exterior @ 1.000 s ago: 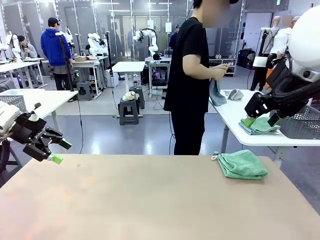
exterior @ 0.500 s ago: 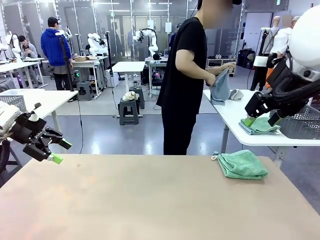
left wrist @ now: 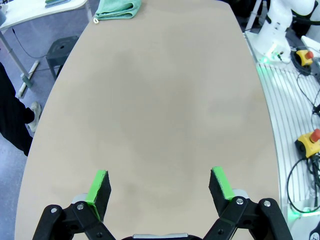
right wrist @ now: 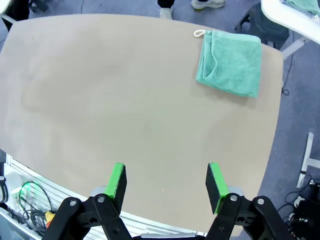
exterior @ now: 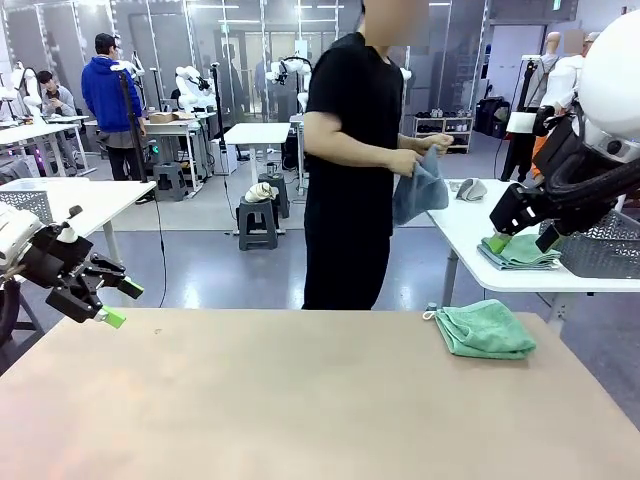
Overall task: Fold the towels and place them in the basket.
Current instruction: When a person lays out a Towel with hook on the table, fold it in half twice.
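Note:
A folded mint green towel [exterior: 485,330] [left wrist: 117,8] [right wrist: 231,62] lies near the far right edge of my table. Across the table, a person in black holds a pale blue-grey towel [exterior: 420,190] in both hands. Low at the table's left edge my left gripper [exterior: 110,300] [left wrist: 160,187] hovers, open and holding nothing. Raised off the table at the right, my right gripper [exterior: 522,238] [right wrist: 167,181] is open too, with nothing between its fingers. On the white side table [exterior: 460,235] behind it stands a grey mesh basket [exterior: 605,248].
A folded green cloth [exterior: 520,250] lies on the side table next to the basket. A second white table with a mesh bin [exterior: 25,203] stands at the left. The bare tan tabletop [exterior: 300,400] stretches between my grippers.
The person has shifted slightly left, still facing the side table, carrying the blue-grey towel. Neither arm has moved.

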You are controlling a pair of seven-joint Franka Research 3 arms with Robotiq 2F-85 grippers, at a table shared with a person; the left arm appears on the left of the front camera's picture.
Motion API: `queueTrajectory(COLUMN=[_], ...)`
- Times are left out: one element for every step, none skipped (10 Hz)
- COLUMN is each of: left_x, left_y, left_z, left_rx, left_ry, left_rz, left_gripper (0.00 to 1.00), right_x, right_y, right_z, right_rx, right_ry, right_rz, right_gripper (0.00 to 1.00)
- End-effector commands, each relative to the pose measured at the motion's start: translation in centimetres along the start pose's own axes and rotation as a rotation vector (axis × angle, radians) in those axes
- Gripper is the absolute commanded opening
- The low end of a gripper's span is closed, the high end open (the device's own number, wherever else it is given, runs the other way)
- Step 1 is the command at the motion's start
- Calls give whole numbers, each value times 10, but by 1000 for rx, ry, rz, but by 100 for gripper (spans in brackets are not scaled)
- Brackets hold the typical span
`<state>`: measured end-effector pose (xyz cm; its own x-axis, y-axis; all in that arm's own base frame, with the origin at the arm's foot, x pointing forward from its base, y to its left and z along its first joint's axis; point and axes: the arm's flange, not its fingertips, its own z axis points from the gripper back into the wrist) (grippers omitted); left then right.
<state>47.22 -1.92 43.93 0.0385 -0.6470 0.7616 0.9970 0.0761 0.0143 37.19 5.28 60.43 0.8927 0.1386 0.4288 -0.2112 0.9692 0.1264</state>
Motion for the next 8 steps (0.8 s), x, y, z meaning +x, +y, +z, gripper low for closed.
queueTrajectory(left_x=[1, 1, 1, 1, 1, 1, 1, 0], left_y=[0, 0, 0, 0, 0, 0, 0, 0], left_z=[1, 1, 1, 1, 1, 1, 1, 0], left_rx=[1, 1, 1, 1, 1, 1, 1, 0], left_ry=[-2, -2, -2, -2, -2, -2, -2, 0], left_rz=[-1, -1, -1, -1, -1, -1, -1, 0], left_gripper=[100, 100, 100, 100, 100, 100, 100, 100], right_x=[3, 3, 3, 3, 3, 3, 3, 0], right_y=[1, 1, 1, 1, 1, 1, 1, 0], right_z=[0, 0, 0, 0, 0, 0, 0, 0], right_rx=[-5, -5, -5, -5, -5, -5, -5, 0], right_ry=[-2, -2, -2, -2, -2, -2, -2, 0], right_rz=[-5, -5, -5, -5, -5, -5, -5, 0], right_gripper=[80, 80, 80, 80, 80, 80, 80, 100])
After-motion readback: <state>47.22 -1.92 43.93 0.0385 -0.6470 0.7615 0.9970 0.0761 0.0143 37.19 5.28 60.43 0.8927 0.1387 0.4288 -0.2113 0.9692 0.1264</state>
